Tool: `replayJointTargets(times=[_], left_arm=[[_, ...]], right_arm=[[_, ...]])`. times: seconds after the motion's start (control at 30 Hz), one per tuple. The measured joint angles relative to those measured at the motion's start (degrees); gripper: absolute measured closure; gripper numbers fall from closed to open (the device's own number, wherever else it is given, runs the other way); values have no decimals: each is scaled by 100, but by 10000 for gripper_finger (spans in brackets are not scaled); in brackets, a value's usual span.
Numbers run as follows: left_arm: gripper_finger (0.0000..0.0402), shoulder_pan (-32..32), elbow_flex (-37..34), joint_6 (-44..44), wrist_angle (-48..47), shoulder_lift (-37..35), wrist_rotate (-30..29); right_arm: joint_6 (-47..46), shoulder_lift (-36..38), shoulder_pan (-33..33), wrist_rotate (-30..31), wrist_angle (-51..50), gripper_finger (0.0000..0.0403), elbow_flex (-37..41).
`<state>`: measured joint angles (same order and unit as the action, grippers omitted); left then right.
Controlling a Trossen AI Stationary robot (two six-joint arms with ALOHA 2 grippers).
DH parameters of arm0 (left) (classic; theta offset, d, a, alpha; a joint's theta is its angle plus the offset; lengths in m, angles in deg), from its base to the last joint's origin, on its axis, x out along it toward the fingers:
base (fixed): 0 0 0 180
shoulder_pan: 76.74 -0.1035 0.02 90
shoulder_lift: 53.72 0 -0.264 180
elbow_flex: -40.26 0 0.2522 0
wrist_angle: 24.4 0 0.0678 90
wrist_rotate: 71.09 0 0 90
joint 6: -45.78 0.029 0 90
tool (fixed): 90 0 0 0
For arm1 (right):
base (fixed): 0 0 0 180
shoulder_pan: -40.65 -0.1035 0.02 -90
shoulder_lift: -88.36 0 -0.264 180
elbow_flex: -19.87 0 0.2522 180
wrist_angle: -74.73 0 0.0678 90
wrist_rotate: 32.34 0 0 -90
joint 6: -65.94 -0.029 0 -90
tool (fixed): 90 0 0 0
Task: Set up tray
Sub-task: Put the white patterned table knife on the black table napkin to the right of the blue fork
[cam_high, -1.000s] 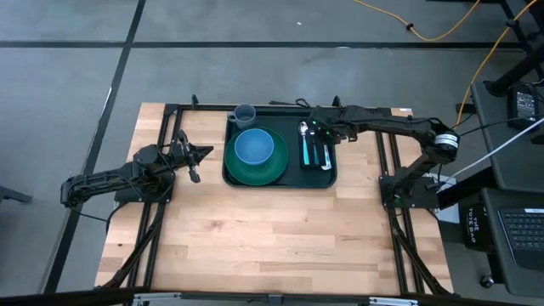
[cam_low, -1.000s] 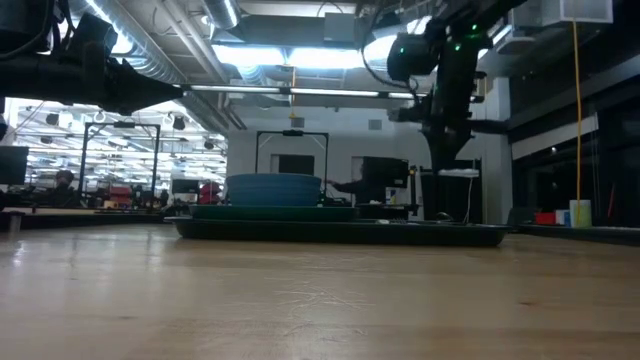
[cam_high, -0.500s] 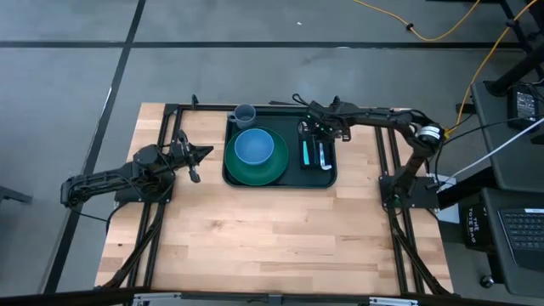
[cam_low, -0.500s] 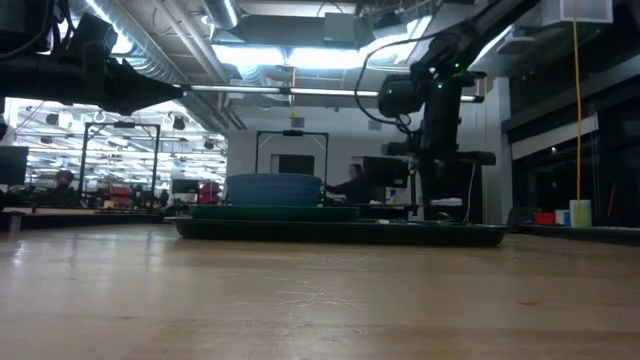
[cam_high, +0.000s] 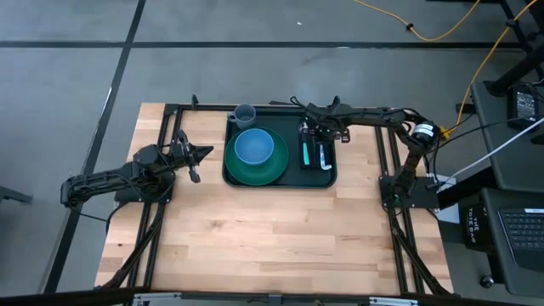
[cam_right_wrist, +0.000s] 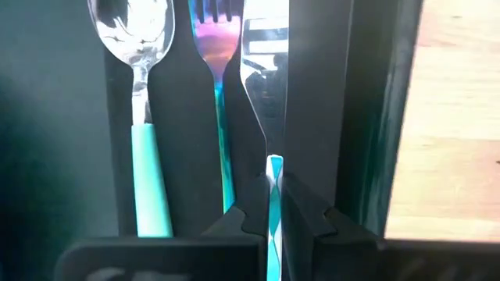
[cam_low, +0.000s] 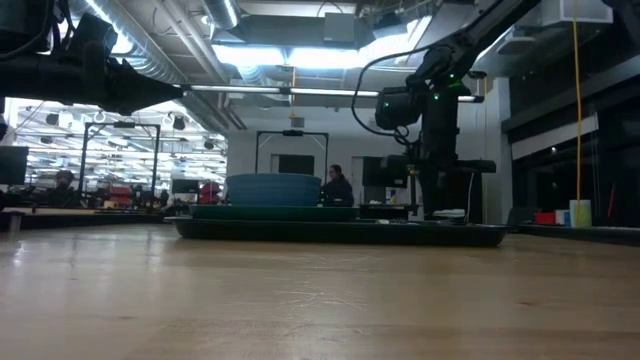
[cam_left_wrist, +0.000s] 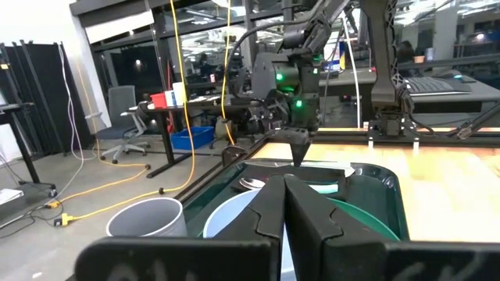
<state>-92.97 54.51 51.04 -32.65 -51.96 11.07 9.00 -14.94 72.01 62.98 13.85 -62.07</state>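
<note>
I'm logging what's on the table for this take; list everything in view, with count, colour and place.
tray: one, dark green, far middle of the wooden table.
plate: one, green, round, left part of the tray.
bowl: one, blue, on the plate.
cup: one, grey, tray's far left corner.
spoon: one, teal handle, on the black rectangle in the tray's right part.
fork: one, iridescent, beside the spoon.
knife: one, silver blade, teal-and-white handle, beside the fork.
person: one, in the room behind.
left end effector: shut, waiting left of the tray.
right end effector: shut on the knife, over the cutlery.
</note>
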Motion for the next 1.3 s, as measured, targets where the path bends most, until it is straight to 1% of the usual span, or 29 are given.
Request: replayJointTargets(times=[0.37,1.07,1.3], left_arm=[[394,0,-2,0,-2,0,0],[396,0,-2,0,-2,0,0],[397,1,-1,-1,-1,0,0]], right_arm=[[-240,-130,73,-33,20,385,4],[-142,-130,72,-90,18,378,4],[-306,-169,22,121,53,378,4]])
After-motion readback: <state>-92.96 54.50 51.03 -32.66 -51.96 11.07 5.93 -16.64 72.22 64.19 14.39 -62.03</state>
